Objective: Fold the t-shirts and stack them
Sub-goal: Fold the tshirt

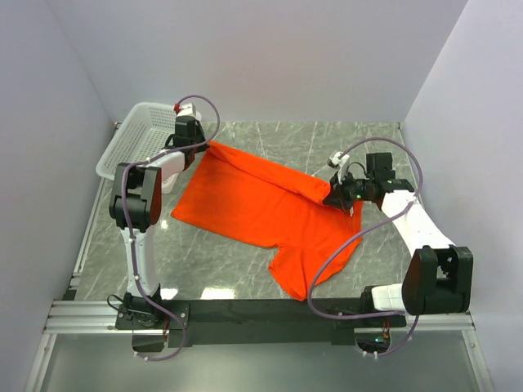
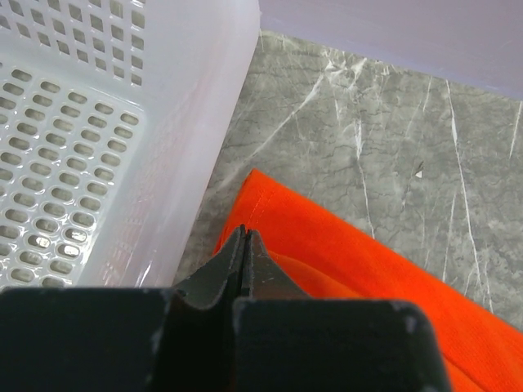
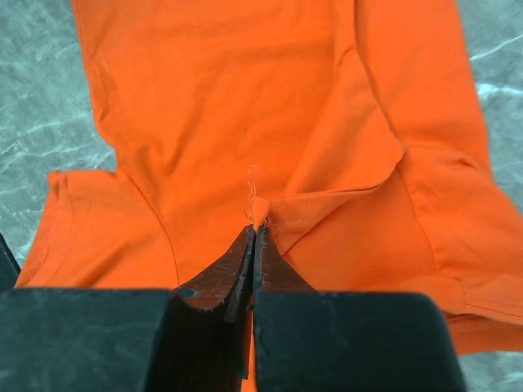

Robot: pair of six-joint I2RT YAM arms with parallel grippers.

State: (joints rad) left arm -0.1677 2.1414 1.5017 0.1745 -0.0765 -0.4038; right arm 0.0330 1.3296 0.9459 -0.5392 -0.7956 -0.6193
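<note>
The orange-red t-shirt [image 1: 261,208] lies spread over the middle of the grey marbled table [image 1: 327,139], slanting from the far left toward the near right. A lobe of cloth points at the near edge. Its far edge is raised into a straight ridge that runs between the 2 grippers, while the rest of the cloth rests flat on the table.

The left gripper [image 2: 245,237] has its fingers pressed together on the shirt's far-left corner. That corner comes to a point at the fingertips, just beside the wall of the white mesh basket [image 2: 82,163].

The right gripper [image 3: 255,227] pinches the cloth at a stitched seam (a few loose threads stick up there), with folds fanning away from the grip on both sides.

The basket sits at the table's far-left corner, beyond the shirt, and the left arm reaches alongside it.
</note>
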